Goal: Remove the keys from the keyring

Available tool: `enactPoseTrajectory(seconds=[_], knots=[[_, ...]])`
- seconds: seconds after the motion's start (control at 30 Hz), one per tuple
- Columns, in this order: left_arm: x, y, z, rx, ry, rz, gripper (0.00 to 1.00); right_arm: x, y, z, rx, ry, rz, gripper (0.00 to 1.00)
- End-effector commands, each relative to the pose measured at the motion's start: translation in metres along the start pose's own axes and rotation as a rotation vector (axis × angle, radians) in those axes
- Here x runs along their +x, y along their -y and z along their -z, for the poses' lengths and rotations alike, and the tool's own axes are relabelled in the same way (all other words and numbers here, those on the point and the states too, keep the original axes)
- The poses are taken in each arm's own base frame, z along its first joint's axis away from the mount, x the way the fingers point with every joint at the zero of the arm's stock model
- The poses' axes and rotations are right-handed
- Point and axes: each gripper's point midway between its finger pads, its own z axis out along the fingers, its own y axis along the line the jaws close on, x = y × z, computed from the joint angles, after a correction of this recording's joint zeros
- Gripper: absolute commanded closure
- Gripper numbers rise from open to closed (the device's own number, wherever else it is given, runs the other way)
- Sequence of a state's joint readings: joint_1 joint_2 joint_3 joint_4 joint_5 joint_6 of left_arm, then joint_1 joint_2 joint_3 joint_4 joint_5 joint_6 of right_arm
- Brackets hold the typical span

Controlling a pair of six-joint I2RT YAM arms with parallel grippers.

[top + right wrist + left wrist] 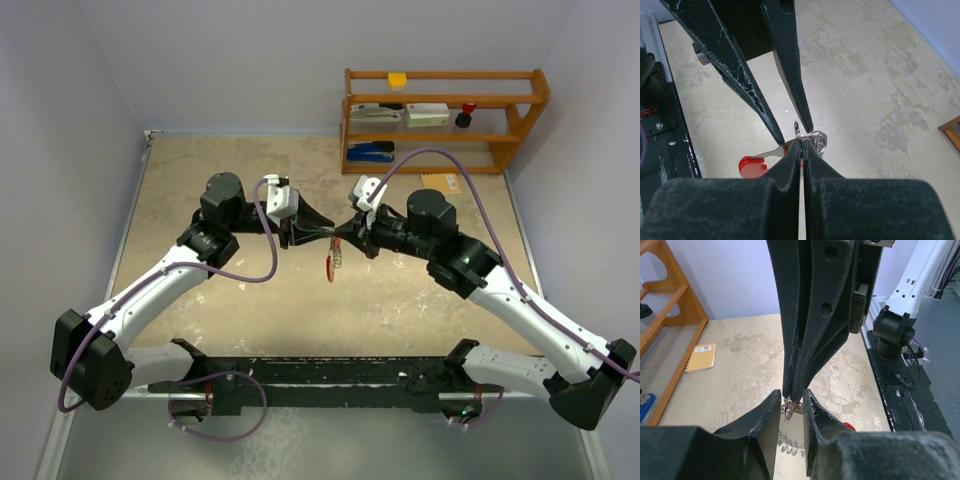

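Here my right tool (801, 145) was pinched tight on the keyring (816, 140), my left tool (791, 402) slightly parted around it. A red-headed key (754, 164) hung below the keyring. Steady, opposed pulling seemed wisest.

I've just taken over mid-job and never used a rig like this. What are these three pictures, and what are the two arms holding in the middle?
The wide picture looks down on two robot arms bolted to a table. The other two come from cameras on each wrist, looking along that arm's own black fingers.

The left gripper and the right gripper meet tip to tip above the table. The right one is shut on the keyring, a bundle of thin silvery rings. The left one's fingers are slightly apart around those rings. A red-headed key hangs below them. At the back, a wooden shelf holds staplers and small items, with a tan packet beside it.
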State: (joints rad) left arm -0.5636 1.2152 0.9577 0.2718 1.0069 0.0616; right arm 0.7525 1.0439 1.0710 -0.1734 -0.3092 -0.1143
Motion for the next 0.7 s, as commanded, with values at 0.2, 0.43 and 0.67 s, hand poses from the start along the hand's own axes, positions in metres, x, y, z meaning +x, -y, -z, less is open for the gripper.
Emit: enactPoseTrajectory(seconds=[0.2,0.43,0.67], knots=[[-0.0041,0.0022,0.0017,0.009,-0.012,-0.053,0.71,-0.0294,-0.0022,0.0070,-0.006,0.103,0.022,1.00],[-0.0037,-0.0014,0.0006,-0.003,-0.013,-0.052,0.78,-0.0281,-0.0041,0.0083,-0.012,0.097,0.019,1.00],[-0.0093,-0.0004,0.0012,-0.003,0.008,-0.078,0.98,-0.0292,-0.0063,0.0096,-0.021,0.104,0.017,1.00]])
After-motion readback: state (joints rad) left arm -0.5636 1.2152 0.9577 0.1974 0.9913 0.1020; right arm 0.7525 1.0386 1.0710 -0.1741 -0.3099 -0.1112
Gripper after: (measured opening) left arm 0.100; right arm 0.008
